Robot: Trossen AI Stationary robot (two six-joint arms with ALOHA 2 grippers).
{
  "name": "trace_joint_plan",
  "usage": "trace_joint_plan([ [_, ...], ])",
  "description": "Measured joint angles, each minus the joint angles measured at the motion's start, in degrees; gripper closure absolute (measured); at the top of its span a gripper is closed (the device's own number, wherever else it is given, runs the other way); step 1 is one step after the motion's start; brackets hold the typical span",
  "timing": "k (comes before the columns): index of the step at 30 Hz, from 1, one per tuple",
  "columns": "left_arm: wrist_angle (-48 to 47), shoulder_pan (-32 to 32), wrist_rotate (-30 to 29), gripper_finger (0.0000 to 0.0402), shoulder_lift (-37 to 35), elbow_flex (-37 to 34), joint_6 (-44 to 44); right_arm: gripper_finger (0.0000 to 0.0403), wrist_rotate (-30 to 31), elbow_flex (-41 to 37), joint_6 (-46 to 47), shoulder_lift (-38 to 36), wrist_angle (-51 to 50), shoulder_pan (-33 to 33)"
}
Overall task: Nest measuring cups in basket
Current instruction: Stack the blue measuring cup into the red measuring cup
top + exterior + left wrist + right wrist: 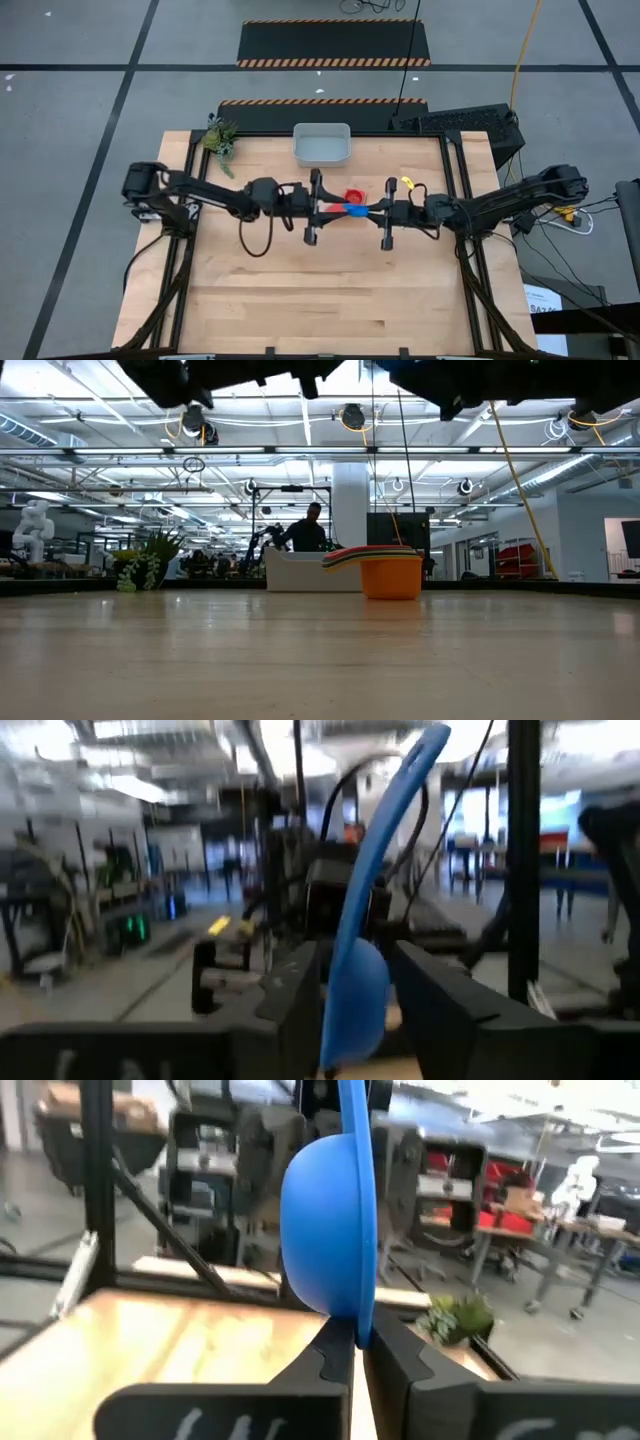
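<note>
High view, arms: the left gripper [322,207] and the right gripper [380,210] meet nose to nose over the middle of the wooden table [300,310], a blue measuring cup [356,210] bridging the two.
High view, cups: a stack topped by a red measuring cup [354,196] sits just behind the blue one; a yellow tag [407,183] shows near the right arm.
High view, basket: the pale basket [321,144] stands at the table's far edge, well apart from the grippers; a small green plant [220,138] lies at the far left corner.
Low view, stack: nested measuring cups, the outermost orange [391,577], rest on the table, rims layered red, yellow and green, just beside the basket [295,571] as seen from here; the plant [143,567] stands to the left.
Low view, room: a person [308,530] sits behind the basket; both arms hang dark across the picture's top.
Left wrist view, jaws: the left gripper [352,995] has its jaws parted, one on each side of the blue cup's [356,990] bowl, small gaps visible; whether they touch it cannot be told. The handle rises away toward the right arm.
Right wrist view, jaws: the right gripper [357,1345] is pinched tight on the rim of the blue cup [325,1230], bowl bulging to one side, held on edge above the table.
</note>
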Motion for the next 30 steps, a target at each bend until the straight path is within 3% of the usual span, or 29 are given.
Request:
trace_joint_plan([
  [6, -14.68, -0.47, -5.01, 0.022, -7.86, 0.0, 1.85, 0.0402, 3.71, -0.01, -0.92, -1.46, -6.92, -0.08],
  [12, -25.36, -0.85, -12.15, 0.0209, -12.69, 0.0, 3.41, 0.0402, 5.11, -0.01, -1.32, -1.46, -11.52, -0.82],
  [15, -28.33, -0.85, -13.55, 0.0212, -12.84, 0.06, 3.43, 0.0402, 5.35, -0.01, -1.28, -1.44, -14.3, -1.49],
  [30, -31.13, -1.84, -15.52, 0.0227, -12.34, 0.02, 10.86, 0.0403, 19.51, -0.01, -2.93, -1.42, -25.16, -1.73],
])
